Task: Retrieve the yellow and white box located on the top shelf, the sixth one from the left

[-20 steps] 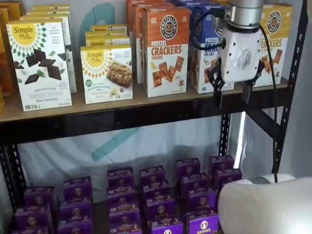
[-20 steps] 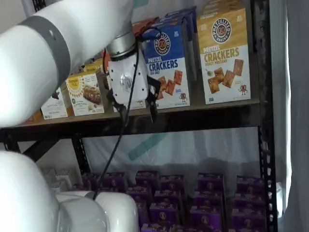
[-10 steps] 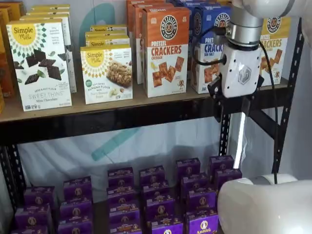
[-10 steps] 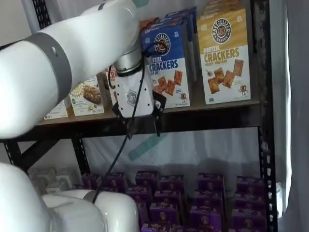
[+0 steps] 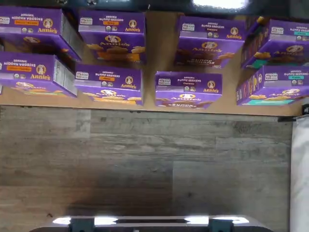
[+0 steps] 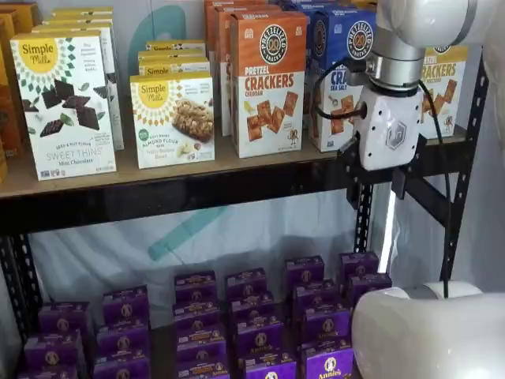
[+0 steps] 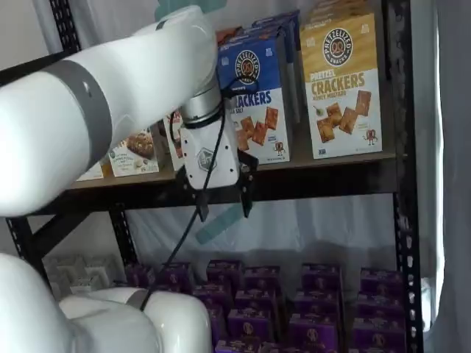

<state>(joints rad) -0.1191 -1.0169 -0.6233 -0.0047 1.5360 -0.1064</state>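
1. The yellow and white box is seen standing untouched on the top shelf, at its far right end.
2. The gripper hangs empty before the shelf's rail, its fingers apart (nothing held).
3. Approach, grasp and withdrawal are judged still to be done.

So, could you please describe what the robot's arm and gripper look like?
The glossy white arm has grey joint bands. Its gripper is a boxy white body bearing a grey hexagon logo, ending in two black fingers. A black cable hangs alongside.
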